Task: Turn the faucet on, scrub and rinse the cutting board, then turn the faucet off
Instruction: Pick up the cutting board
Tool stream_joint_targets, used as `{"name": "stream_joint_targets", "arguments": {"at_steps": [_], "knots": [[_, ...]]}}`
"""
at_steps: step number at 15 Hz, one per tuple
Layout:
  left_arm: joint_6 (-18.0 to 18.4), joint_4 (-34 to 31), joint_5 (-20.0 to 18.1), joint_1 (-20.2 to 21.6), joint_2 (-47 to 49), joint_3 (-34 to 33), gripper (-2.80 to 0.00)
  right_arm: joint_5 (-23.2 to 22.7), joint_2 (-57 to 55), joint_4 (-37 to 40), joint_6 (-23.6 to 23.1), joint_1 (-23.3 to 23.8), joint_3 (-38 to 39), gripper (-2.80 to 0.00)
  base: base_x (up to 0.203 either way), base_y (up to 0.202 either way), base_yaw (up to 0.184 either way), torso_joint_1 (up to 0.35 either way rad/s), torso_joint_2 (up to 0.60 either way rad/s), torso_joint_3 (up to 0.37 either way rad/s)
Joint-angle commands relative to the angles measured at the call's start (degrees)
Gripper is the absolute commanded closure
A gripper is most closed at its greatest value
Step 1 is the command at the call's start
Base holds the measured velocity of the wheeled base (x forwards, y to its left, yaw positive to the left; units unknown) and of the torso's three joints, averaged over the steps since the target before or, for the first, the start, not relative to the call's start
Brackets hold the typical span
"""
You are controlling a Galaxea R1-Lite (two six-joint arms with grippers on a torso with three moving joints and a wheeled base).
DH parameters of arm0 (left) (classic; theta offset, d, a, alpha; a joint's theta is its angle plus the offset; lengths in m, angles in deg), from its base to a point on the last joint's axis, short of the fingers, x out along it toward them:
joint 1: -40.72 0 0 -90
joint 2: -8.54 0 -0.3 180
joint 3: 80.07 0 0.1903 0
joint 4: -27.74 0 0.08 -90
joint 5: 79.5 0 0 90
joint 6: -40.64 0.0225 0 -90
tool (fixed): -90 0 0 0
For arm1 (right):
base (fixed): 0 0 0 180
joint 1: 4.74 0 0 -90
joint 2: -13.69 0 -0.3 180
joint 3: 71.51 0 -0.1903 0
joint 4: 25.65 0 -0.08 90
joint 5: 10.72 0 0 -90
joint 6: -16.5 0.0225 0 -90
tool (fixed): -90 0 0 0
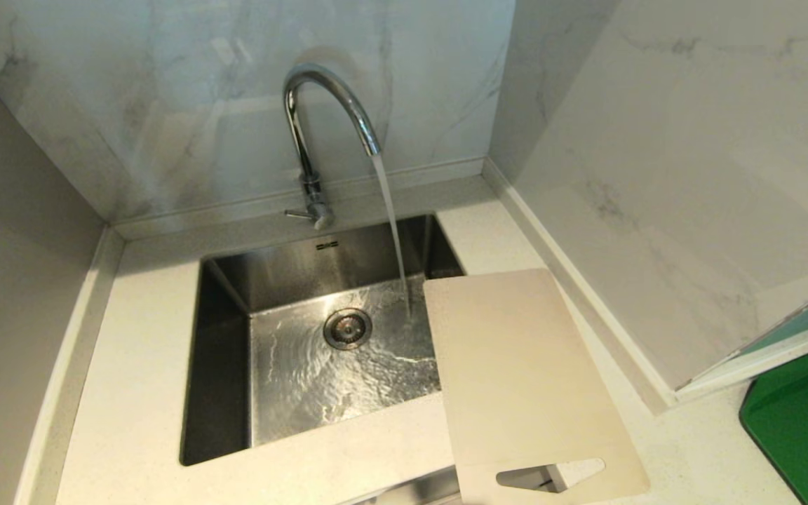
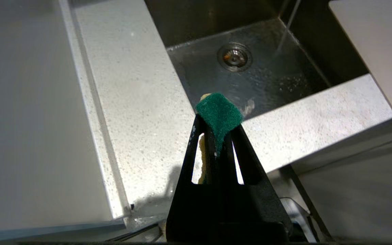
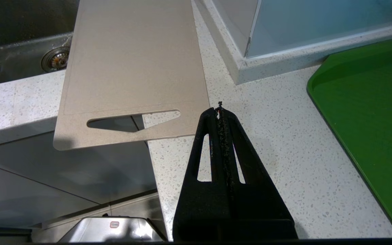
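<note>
Marble-walled counter, sink [image 1: 221, 351] awash — we have water running from the faucet [image 1: 320, 119].
Scrubbing, rinsing, shutoff remain: cutting board [image 1: 523, 379] lies ahead-left of our clenched, empty right gripper [image 3: 220, 110] — left gripper [image 2: 219, 131] pinches a green scrub pad [image 2: 219, 115].

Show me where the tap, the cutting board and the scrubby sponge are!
Tap [image 1: 327, 88]: head view, on the arched chrome spout.
Cutting board [image 1: 516, 365]: head view, on the middle of its flat beige face.
Sponge [image 2: 220, 114]: left wrist view, on the green pad pinched in the left gripper [image 2: 219, 127].
</note>
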Motion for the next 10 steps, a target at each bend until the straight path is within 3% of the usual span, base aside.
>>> {"name": "stream_joint_targets", "arguments": {"at_steps": [1,6,8,10], "knots": [[0.4,0.4,0.0,-1.2,-2.8,-3.1,0.00,0.0,0.0,0.0,0.0,0.0,0.1,0.00,0.000,0.000,0.000,0.000,0.00,0.000],[2.6,0.2,0.6,-3.4,-13.6,-9.9,0.00,0.0,0.0,0.0,0.1,0.0,0.1,0.00,0.000,0.000,0.000,0.000,0.00,0.000],[4.8,2.4,5.8,-3.4,-15.6,-13.5,0.00,0.0,0.0,0.1,0.0,0.0,0.1,0.00,0.000,0.000,0.000,0.000,0.00,0.000],[5.1,3.4,8.0,-3.4,-15.4,-15.1,0.00,0.0,0.0,0.0,0.0,0.0,0.1,0.00,0.000,0.000,0.000,0.000,0.00,0.000]]}}
